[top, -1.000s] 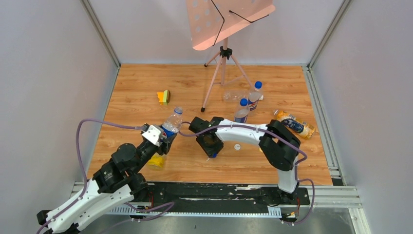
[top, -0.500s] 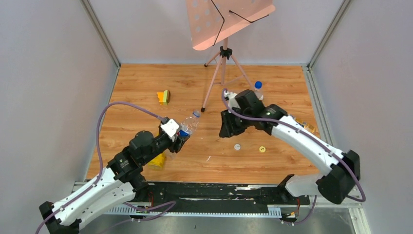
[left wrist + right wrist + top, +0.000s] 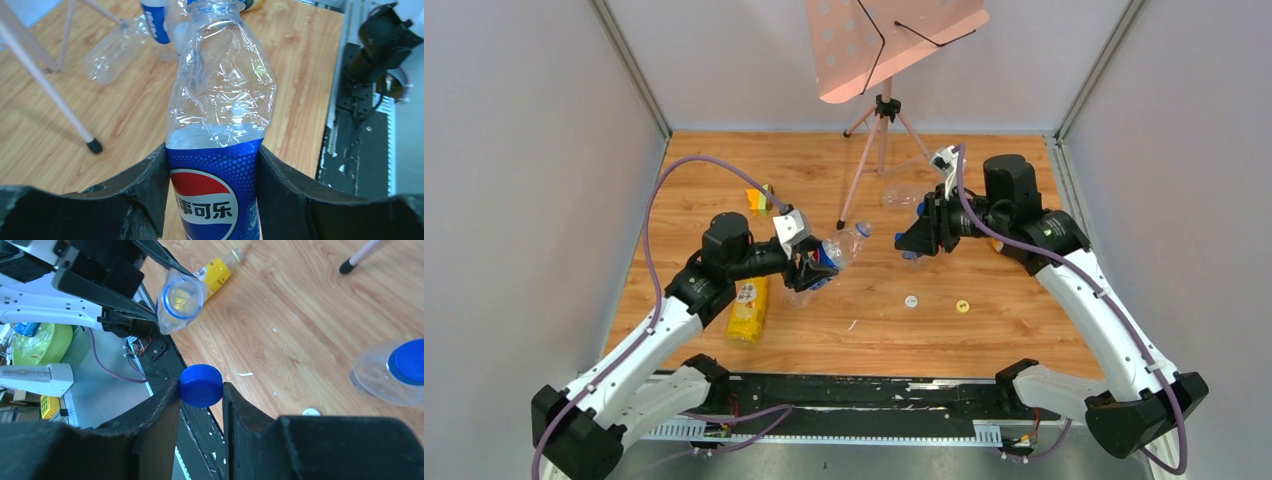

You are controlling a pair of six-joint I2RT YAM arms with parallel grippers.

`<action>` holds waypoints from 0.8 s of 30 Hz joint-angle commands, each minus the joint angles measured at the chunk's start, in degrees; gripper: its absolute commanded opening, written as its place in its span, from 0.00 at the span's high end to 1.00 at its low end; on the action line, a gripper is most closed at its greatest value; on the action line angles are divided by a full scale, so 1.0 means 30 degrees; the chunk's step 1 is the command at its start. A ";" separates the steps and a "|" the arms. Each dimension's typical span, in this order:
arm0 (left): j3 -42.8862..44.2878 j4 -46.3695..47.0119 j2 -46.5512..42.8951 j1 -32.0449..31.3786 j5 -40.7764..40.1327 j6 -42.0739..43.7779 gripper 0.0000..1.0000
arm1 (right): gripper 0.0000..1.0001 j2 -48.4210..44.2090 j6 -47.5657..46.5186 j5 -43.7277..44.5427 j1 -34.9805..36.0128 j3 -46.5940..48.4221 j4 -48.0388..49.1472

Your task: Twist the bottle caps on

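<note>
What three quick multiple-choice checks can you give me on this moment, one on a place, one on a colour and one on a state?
1. Where is the yellow bottle?
A. lying on the left side of the table
B. standing upright at the far edge
C. held up in the air

2. What colour is the cap in the right gripper?
A. white
B. yellow
C. blue

3. How is the clear bottle in the left gripper?
A. capped
B. mouth open, no cap on
C. lying loose on the table

Answers:
1 A, the top view shows it on its side on the wood.
2 C, the right wrist view shows a blue cap pinched between the fingers.
3 B, that same view looks straight into its open mouth.
</note>
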 commanded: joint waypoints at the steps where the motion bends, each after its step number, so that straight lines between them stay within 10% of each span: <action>1: 0.1627 0.0630 0.1145 0.0321 0.4054 0.0842 0.97 | 1.00 0.0163 -0.1313 -0.1667 -0.0226 0.1538 0.0869; 24: 0.4599 -0.2749 0.3180 0.0337 0.6018 0.3649 0.97 | 0.99 0.2550 -0.1678 -0.6762 -0.0470 0.3188 0.1642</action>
